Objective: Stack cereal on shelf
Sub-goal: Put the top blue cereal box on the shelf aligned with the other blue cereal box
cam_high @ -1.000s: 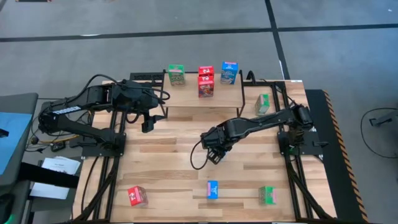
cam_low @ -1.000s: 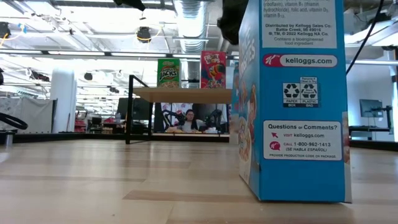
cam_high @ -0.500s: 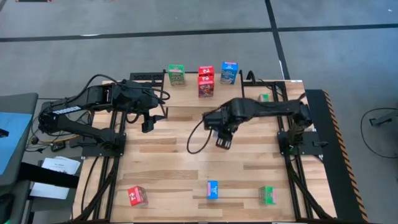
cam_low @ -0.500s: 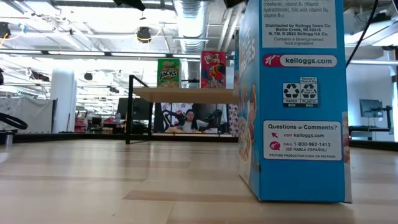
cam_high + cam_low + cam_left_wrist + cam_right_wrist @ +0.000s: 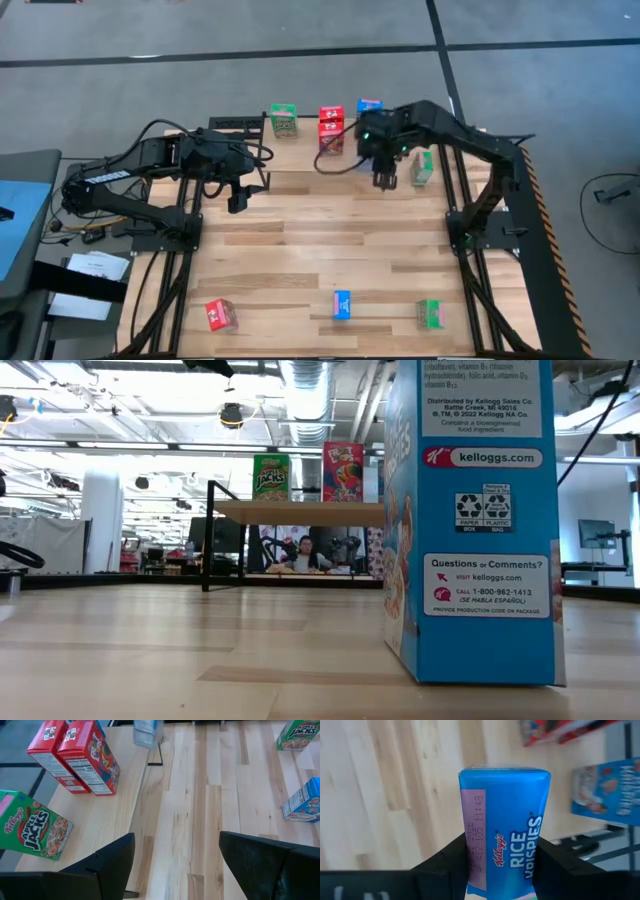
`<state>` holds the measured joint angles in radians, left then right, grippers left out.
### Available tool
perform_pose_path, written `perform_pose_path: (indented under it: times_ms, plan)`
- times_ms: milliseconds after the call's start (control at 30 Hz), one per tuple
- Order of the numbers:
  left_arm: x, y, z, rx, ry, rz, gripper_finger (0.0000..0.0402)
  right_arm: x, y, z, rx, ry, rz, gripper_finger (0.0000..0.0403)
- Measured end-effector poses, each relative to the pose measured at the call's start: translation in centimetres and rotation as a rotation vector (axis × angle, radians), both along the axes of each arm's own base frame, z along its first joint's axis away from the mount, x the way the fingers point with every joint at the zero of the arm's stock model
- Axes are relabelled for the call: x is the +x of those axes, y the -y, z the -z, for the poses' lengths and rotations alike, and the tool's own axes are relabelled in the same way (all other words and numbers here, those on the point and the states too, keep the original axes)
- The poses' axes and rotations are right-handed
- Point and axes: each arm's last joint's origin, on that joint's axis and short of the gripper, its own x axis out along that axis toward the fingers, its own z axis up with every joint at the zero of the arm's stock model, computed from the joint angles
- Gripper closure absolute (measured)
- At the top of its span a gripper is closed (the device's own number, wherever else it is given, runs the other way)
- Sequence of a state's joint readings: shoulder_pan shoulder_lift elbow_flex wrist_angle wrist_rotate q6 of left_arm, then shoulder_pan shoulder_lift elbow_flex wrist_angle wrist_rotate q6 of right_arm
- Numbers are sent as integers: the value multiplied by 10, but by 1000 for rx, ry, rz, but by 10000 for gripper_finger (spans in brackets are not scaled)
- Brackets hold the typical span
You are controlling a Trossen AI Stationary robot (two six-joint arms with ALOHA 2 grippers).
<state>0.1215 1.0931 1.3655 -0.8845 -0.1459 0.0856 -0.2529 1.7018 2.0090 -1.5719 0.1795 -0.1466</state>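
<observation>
My right gripper point(image 5: 385, 178) is shut on a blue Rice Krispies box point(image 5: 504, 825), held in the air by the right end of the shelf point(image 5: 300, 152). On the shelf top stand a green box point(image 5: 284, 120), two red boxes point(image 5: 331, 128) and a blue box point(image 5: 369, 104), partly hidden by my right arm. My left gripper point(image 5: 237, 196) is open and empty, left of the shelf; in its wrist view point(image 5: 175, 865) the fingers stand wide apart over bare wood. My right gripper pinches the blue box between its two fingers point(image 5: 445, 865), one on each of two opposite sides point(image 5: 466, 845). The fingers point down from above. The box sticks out past the fingertips and is lifted clear of the table and the shelf.
A green box point(image 5: 423, 167) stands on the table right of the shelf. Near the front edge stand a red box point(image 5: 221, 315), a blue box point(image 5: 342, 305), which fills the low view point(image 5: 470, 520), and a green box point(image 5: 429, 314). The middle of the table is bare wood.
My right gripper, still shut on the blue box, has gone up and from the middle of the table toward the far edge and a little right, ending at the shelf's right end. The box has stayed in the hold.
</observation>
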Motion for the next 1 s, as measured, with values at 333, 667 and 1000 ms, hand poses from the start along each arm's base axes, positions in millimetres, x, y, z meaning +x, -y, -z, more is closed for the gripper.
perform_pose_path:
  times_ms: [333,667,1000]
  plan:
    - [0,0,0,0,0,0,123,-12,50,-9,-95,-24,-93,210]
    - [0,0,0,0,0,0,123,-15,68,-13,-130,25,-129,210]
    - [0,0,0,0,0,0,123,-14,71,-2,-67,10,-144,210]
